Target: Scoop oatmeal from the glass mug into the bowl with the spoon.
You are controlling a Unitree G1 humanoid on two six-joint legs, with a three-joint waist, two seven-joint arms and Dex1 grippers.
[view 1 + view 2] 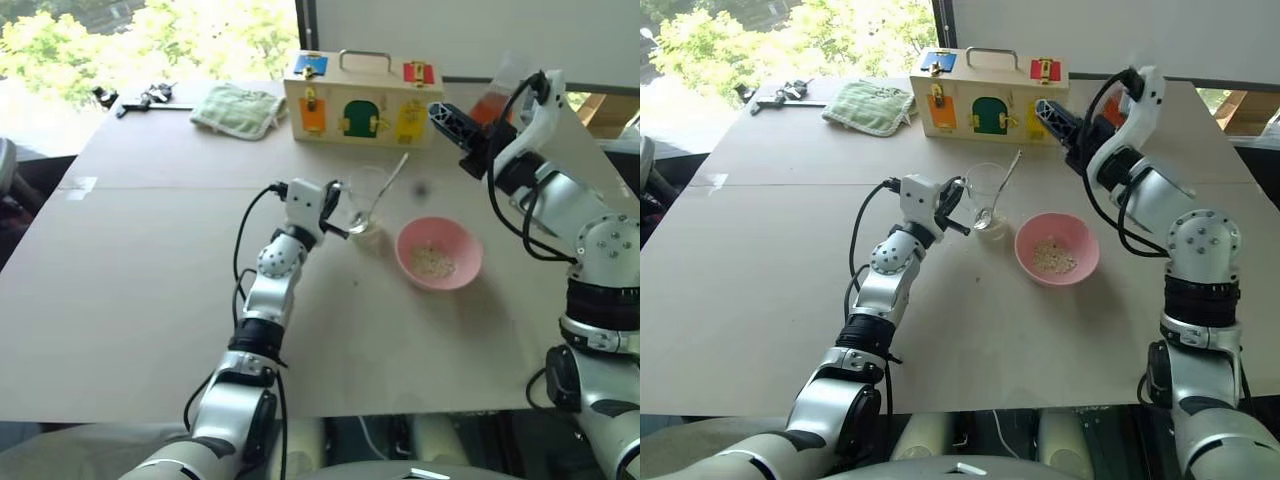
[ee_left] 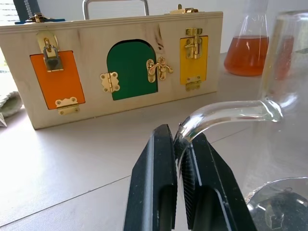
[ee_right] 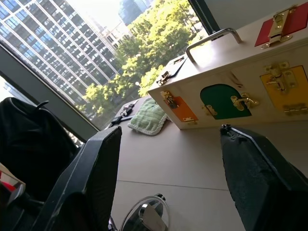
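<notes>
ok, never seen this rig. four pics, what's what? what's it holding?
It is a two-armed humanoid robot at a table. The two wide pictures come from its head camera, looking down over both arms. The other two come from cameras on its wrists, looking along each gripper's fingers.

The left gripper is shut on the handle of the glass mug, which stands on the table with the spoon leaning inside it. The right gripper is open, holds nothing, and is raised over the table's far side.

Beside the mug sits the pink bowl with some oatmeal in it. Further back are a wooden latch box, a green cloth and a flask of orange liquid.
</notes>
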